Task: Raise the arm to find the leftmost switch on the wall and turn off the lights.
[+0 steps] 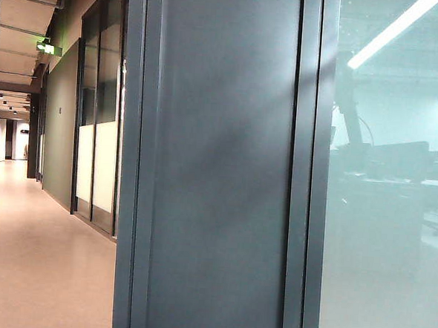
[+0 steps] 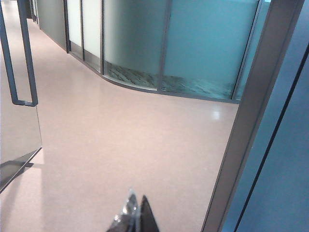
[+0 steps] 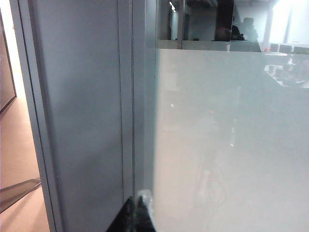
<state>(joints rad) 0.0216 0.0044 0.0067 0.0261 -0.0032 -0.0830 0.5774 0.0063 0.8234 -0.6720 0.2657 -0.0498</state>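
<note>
Grey wall (image 1: 223,164) fills the middle of the exterior view; the arm (image 1: 350,112) is seen only there, as a dark reflection in the glass pane (image 1: 390,219). Left gripper (image 2: 135,220), tips pressed together, is held over floor (image 2: 120,145). Right gripper (image 3: 136,215), likewise closed, is held near the wall's edge strip.

a: what occupies the left of the exterior frame?
b: a long corridor with pale pinkish floor (image 1: 42,257), a green exit sign (image 1: 46,48) at upper left, and dark-framed glazed doors (image 1: 99,119) with frosted lower panes.

a: and the right?
b: a greenish frosted glass pane (image 1: 385,241), with a bright ceiling light strip (image 1: 394,30) at upper right and dim desks (image 1: 405,168) behind.
</note>
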